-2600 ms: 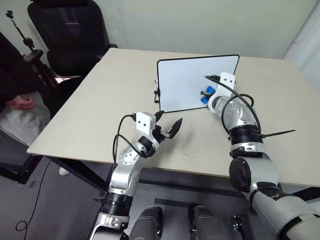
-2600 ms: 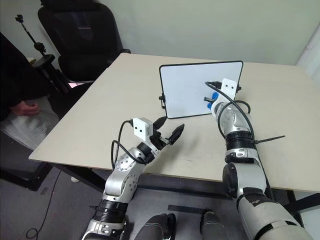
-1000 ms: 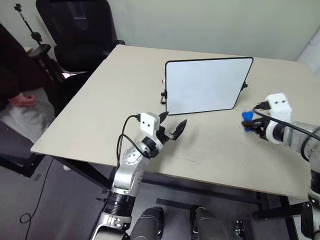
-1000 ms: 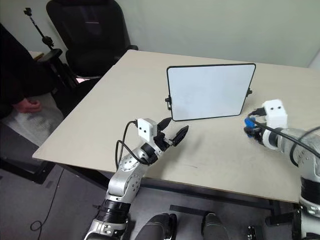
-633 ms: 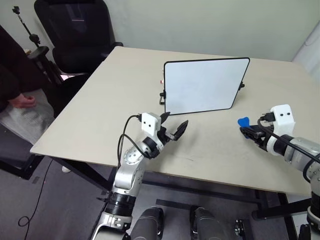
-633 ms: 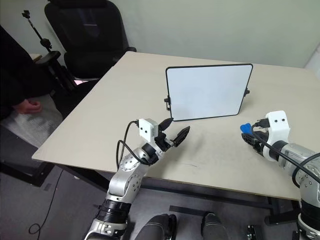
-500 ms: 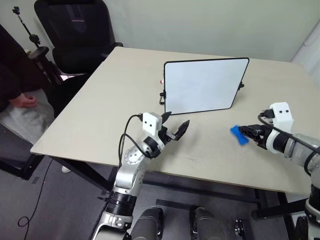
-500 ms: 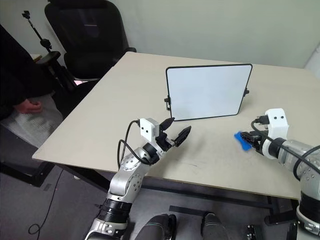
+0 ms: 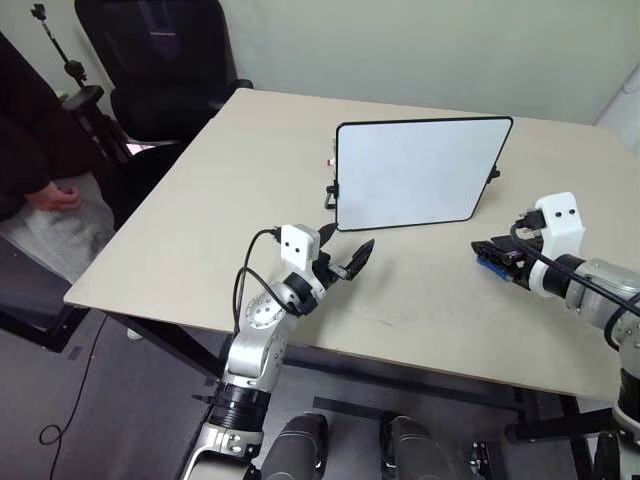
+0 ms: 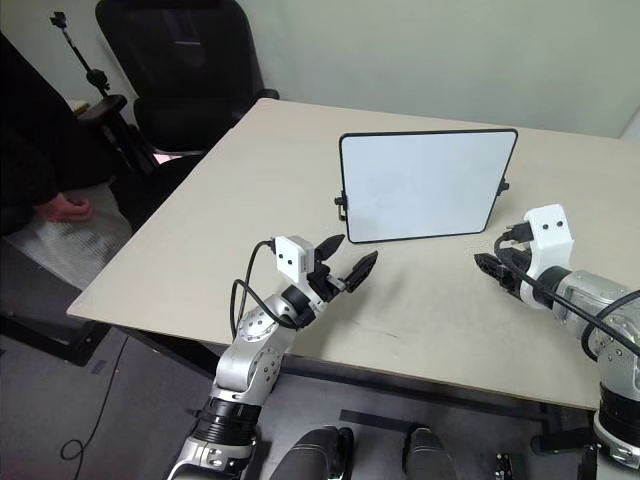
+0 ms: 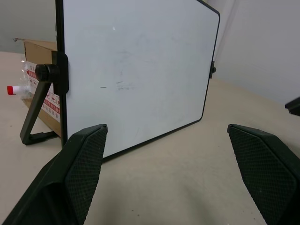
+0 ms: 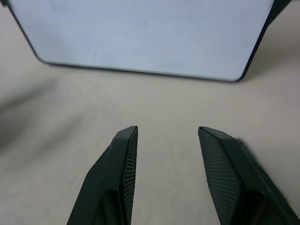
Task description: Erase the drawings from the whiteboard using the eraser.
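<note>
— So, where's the eraser?
— A blue sliver on the counter, just under the right end effector, which gapes empty. The left end effector is spread wide and empty too.
— And the whiteboard?
— Propped upright facing the arms, wiped nearly clean.

**What is hard to see**

The eraser is mostly hidden by the right hand; only a bit of blue shows under its tips. A cardboard box and a small red-capped thing sit behind the whiteboard, partly covered by it. Faint marks on the board are too pale to tell. A person at the far left is cut off by the edge.
</note>
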{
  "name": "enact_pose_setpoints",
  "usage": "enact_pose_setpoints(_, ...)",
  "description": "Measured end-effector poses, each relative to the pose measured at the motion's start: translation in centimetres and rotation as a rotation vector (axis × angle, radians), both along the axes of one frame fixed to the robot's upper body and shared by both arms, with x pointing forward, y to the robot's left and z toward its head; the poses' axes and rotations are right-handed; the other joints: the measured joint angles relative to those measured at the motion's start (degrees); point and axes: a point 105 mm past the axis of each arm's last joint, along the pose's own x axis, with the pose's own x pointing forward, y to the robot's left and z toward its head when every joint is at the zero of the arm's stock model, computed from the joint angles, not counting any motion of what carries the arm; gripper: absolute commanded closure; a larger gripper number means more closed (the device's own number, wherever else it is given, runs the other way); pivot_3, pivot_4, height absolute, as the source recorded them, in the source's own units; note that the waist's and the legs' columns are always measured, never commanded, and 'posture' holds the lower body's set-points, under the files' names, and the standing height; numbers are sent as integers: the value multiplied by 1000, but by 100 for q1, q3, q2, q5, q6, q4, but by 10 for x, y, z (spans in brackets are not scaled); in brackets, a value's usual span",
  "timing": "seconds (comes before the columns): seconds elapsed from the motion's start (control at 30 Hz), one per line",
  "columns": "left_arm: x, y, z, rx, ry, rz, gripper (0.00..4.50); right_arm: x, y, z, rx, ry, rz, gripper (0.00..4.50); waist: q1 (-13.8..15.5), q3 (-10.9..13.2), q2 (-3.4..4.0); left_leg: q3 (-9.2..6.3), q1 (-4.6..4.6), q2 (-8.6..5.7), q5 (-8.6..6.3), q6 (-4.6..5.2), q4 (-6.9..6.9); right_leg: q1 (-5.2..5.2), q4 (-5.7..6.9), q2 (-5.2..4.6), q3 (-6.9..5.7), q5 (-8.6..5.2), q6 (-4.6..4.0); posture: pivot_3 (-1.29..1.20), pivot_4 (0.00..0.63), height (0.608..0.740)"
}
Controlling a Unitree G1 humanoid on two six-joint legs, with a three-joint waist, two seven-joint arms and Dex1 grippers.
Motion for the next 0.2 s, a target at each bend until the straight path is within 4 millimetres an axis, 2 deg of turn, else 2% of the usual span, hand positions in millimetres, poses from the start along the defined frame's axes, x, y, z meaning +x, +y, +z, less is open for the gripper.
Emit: enact_pose_setpoints(0.2, 0, 0, 0, -4, 1, 0, 0, -1, -3, -3, -8, -8, -15, 2344, 3, 0, 0, -1, -2, 0, -8, 10, 0, 1, 0, 0, -1, -10, 18, 0, 150, 740)
